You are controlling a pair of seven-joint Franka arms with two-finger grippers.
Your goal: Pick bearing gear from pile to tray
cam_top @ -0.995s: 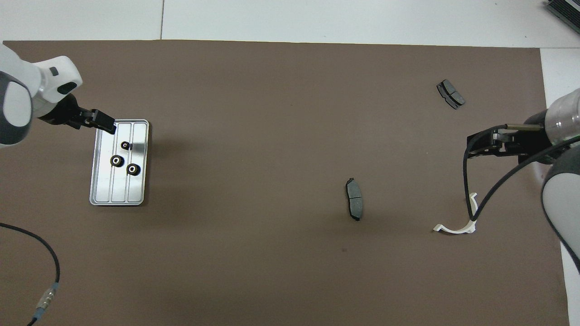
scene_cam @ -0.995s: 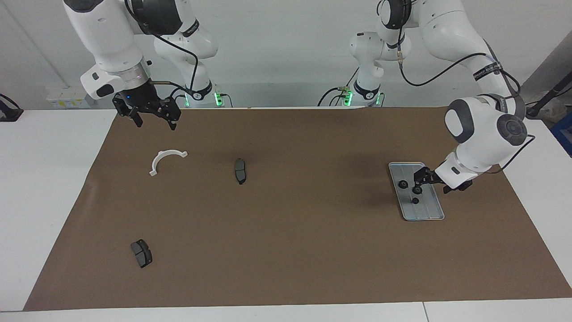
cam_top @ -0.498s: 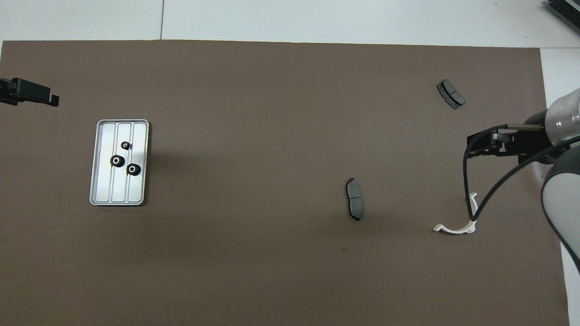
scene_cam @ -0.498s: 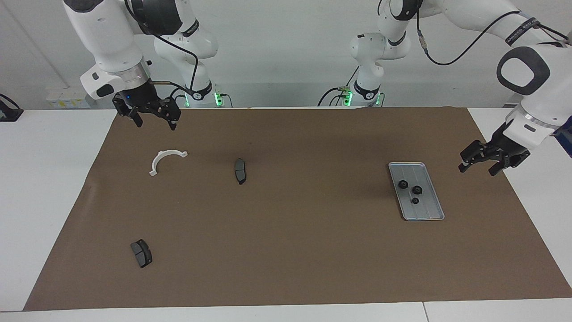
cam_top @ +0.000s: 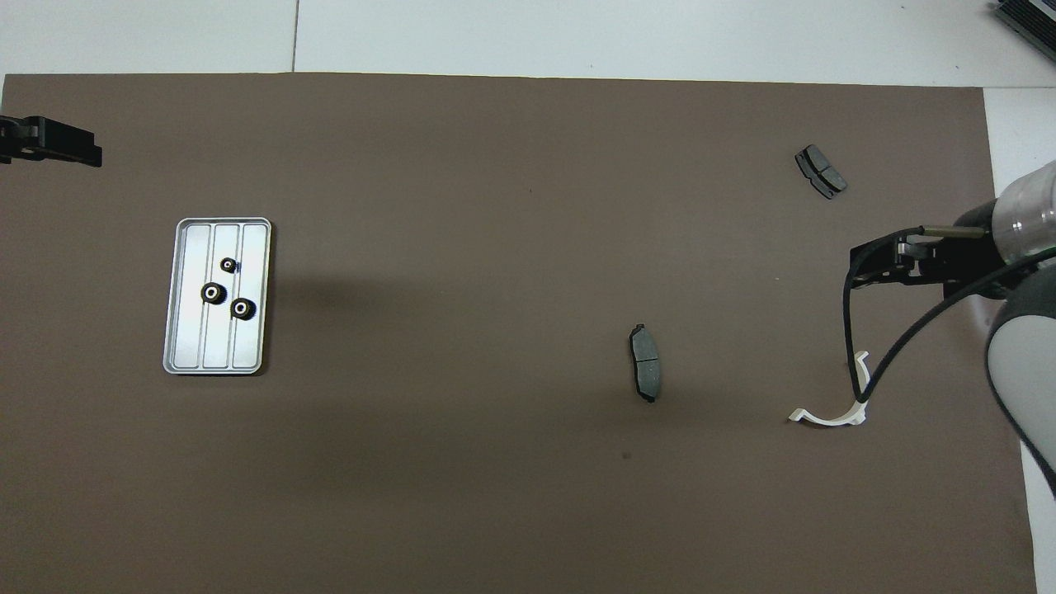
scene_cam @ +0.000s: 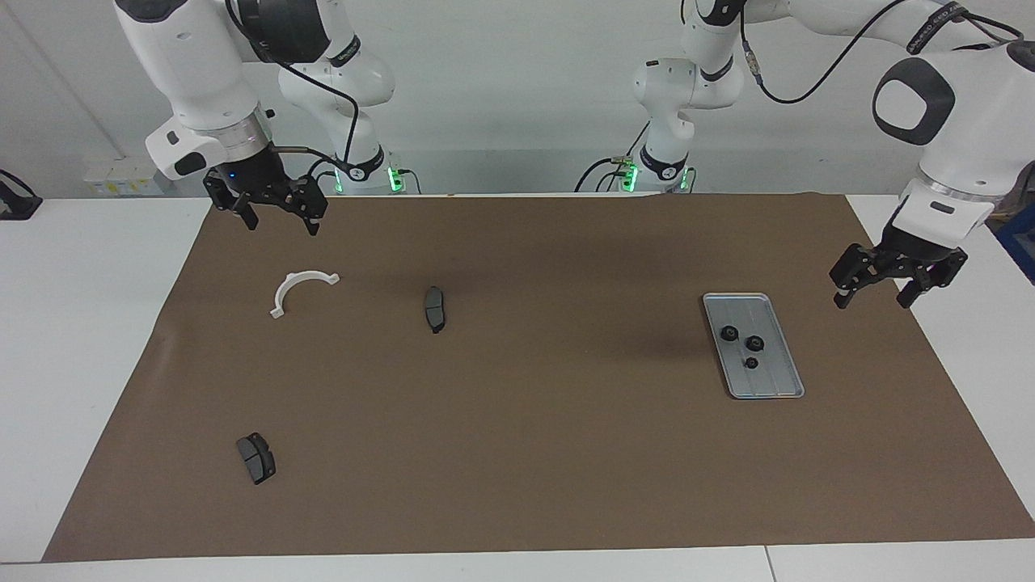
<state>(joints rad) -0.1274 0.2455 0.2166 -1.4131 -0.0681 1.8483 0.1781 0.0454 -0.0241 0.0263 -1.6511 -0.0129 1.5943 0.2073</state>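
Brown mat (scene_cam: 525, 420) covers your white worktop (scene_cam: 81, 323).

Reading the facing view left to right:

- Right tool (scene_cam: 275, 212): raised over the mat's edge at the right arm's end, fingers spread, nothing in them. Arm waits.
- White half-ring (scene_cam: 301, 289): flat on the mat, just below that tool in the view.
- Brake pad (scene_cam: 256, 457): farther from the robots, same end of the worktop.
- Second brake pad (scene_cam: 435, 309): beside the half-ring, toward the middle.
- Tray (scene_cam: 772, 386): toward the left arm's end. You have three black gears (scene_cam: 753, 343) lying in it, close together.
- Left tool (scene_cam: 875, 289): up in the air over the mat's edge beside the tray, fingers apart, released, holding nothing.
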